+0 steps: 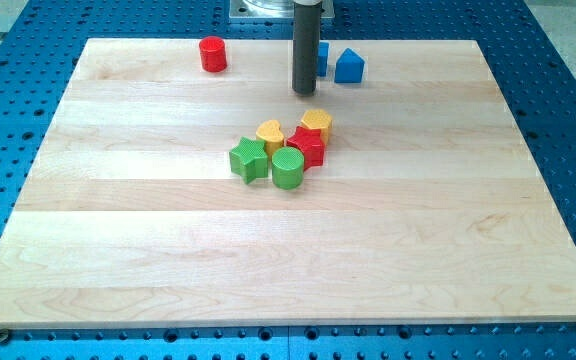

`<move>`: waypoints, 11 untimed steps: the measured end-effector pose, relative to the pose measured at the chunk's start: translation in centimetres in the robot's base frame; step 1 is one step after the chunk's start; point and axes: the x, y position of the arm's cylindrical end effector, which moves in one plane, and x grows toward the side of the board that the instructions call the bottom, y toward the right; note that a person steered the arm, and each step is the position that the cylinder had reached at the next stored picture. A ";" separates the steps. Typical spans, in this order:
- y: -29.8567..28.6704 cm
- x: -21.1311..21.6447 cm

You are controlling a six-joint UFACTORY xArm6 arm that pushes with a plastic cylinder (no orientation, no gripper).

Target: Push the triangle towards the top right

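A blue block with a pointed top, which looks like the triangle [349,66], stands near the view's top edge of the wooden board [118,250], right of centre. My tip [304,93] is on the board just to the left of it and slightly lower, not touching it. A second blue block [323,57] sits between the rod and the triangle, mostly hidden behind the rod, so its shape cannot be made out.
A red cylinder [212,54] stands at the top left. Below my tip is a tight cluster: two yellow blocks [270,132] [316,123], a red block [308,147], a green star [249,159] and a green cylinder [287,169].
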 end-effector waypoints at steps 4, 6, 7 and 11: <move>3.0 -0.4; 7.3 -0.4; 4.0 -0.5; 10.1 -3.1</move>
